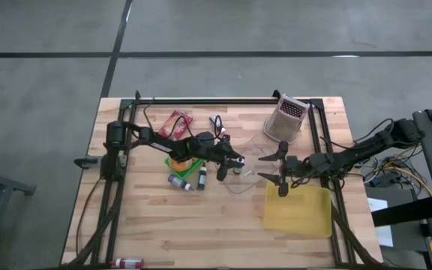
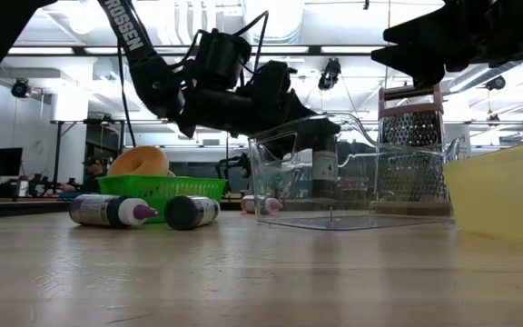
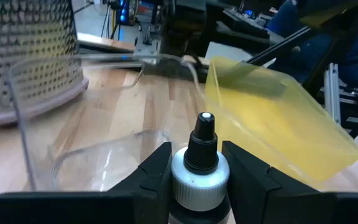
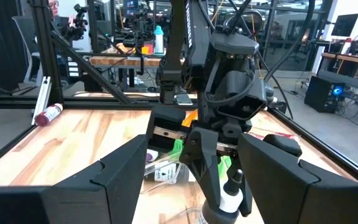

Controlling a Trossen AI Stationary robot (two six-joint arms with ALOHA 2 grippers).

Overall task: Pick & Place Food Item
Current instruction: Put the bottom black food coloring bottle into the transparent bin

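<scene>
Clear plastic tub (image 2: 334,195) walls show plainly from table height, where the left end effector (image 3: 194,171) clamps a small bottle (image 3: 199,171) at its rim. From above, the right end effector (image 1: 276,169) hangs spread over a yellow bin (image 1: 297,211). Wooden table (image 1: 201,225), grey floor.

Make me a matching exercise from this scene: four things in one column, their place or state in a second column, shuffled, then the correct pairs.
Things:
1. bottle
2. grater
3. yellow bin
4. green basket

Place or state:
A. holds a doughnut-like item
B. held in the left hand, over the clear container
C. stands at the table's far right part
D. lies near the right hand, on the table's near right part

Pairs: 1-B, 2-C, 3-D, 4-A
</scene>
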